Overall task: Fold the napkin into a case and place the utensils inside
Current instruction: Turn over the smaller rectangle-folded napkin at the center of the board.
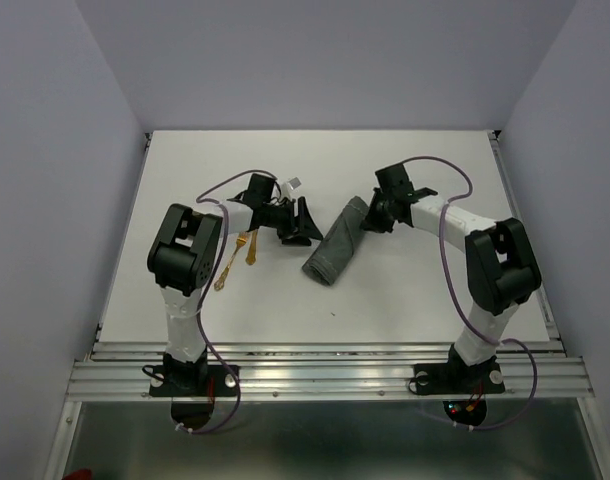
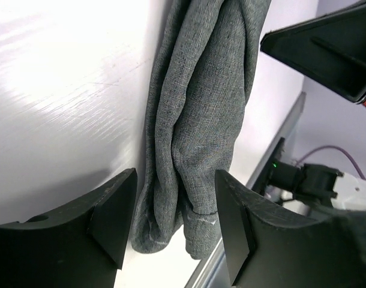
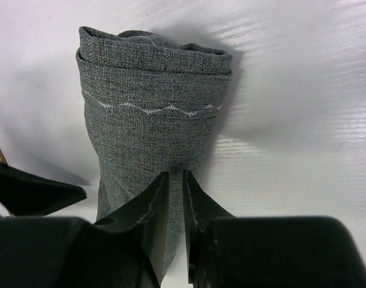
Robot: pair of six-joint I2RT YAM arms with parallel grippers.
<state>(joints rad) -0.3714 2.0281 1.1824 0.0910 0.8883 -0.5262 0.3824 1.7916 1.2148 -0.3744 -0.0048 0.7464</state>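
White table (image 1: 435, 300) seen from above, with two black and white robot arms bolted at its near edge. A dark grey napkin (image 1: 335, 245) lies near the middle of the table, between the arms, folded into a long narrow strip set at a slant. Its end shows several loose layers and a pale wavy stitch line.

The left claw (image 2: 177, 231) is wide open and holds nothing; its wrist view shows the strip between the two fingers, untouched. The right claw (image 3: 177, 198) is almost closed at the strip's far end, with only a slim gap, and holds nothing.

Two thin orange-brown utensils (image 1: 250, 250) lie on the table left of the left claw, apart from the napkin and not yet inside it.

Risk, as a judgement: the right claw may later grip only the top layer, so lifting or pulling could unroll the folds. The open left fingers straddle the strip and could snag and drag it.
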